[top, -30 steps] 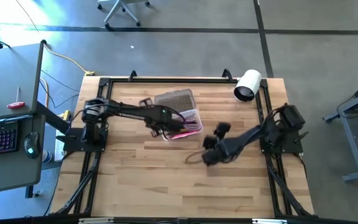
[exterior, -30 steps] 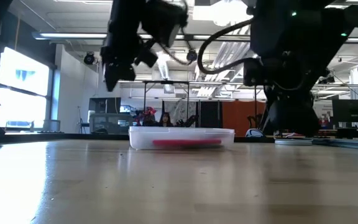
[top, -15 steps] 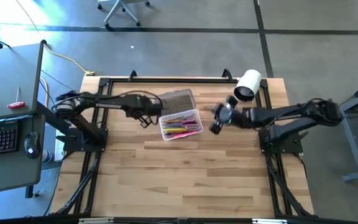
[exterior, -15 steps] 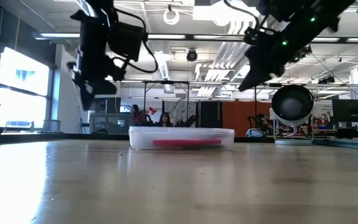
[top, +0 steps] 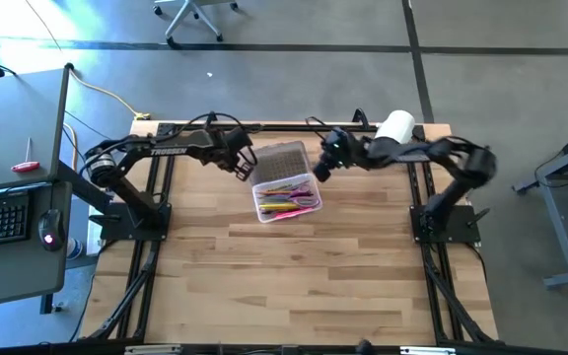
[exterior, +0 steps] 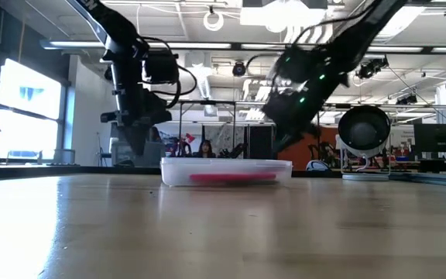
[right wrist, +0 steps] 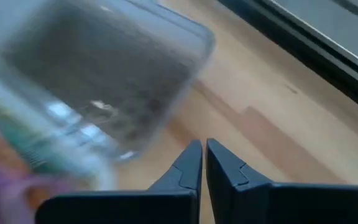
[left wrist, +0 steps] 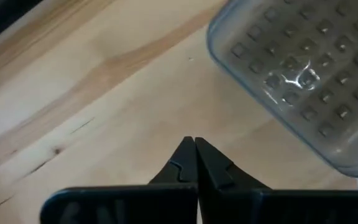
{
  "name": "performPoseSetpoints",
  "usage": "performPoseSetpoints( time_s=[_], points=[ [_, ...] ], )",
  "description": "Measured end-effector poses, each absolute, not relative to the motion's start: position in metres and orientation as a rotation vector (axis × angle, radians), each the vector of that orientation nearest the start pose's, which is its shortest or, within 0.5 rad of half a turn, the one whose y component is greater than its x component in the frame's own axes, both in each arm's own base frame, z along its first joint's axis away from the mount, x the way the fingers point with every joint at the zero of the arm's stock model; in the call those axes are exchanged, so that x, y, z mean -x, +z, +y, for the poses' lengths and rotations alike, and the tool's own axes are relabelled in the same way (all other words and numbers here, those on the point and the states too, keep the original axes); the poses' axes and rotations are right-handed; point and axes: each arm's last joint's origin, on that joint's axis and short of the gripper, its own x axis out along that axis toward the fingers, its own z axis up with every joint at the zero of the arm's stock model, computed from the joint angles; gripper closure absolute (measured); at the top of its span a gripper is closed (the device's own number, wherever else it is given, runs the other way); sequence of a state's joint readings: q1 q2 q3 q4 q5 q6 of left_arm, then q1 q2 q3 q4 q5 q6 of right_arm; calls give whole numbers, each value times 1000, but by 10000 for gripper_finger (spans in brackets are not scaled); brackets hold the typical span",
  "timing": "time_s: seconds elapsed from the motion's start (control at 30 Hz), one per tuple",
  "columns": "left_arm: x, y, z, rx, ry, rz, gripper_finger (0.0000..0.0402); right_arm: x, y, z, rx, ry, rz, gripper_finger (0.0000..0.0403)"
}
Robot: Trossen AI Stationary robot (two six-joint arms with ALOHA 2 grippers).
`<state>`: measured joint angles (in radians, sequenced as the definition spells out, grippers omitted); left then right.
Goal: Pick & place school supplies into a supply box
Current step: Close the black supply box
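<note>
Late stage of the packing task: the school supplies (top: 287,200) lie together inside the supply box (top: 260,209), which sits toward the far middle of the table (top: 294,286) with its ribbed lid (top: 280,161) folded open behind it, and you can find no loose pen or marker elsewhere on the wood. Your left gripper (top: 245,170) hangs just beside the lid's left edge and your right gripper (top: 319,170) just beside its right edge, each empty with jaws pressed together. What remains, as a judgement, is closing the lid; the white roll (top: 393,135) at the far right corner is not part of the load.
</note>
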<state>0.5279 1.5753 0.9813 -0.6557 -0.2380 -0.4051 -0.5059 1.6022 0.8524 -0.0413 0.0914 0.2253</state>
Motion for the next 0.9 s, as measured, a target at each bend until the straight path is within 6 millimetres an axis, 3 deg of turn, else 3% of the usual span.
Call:
performPoseSetpoints(
  time_s=[0.17,0.33,0.7,0.9],
  points=[
    [-238,189,164,571,959,1097,392,-299,154,-189,-365,-761,922,403],
    [-239,188,170,569,978,1060,381,-315,150,-208,-347,-753,1023,403],
    [-262,143,187,562,954,1050,384,-318,154,-211,-392,-695,983,402],
    [-269,136,192,572,932,1003,392,-320,148,-214,-414,-710,970,402]
  ],
)
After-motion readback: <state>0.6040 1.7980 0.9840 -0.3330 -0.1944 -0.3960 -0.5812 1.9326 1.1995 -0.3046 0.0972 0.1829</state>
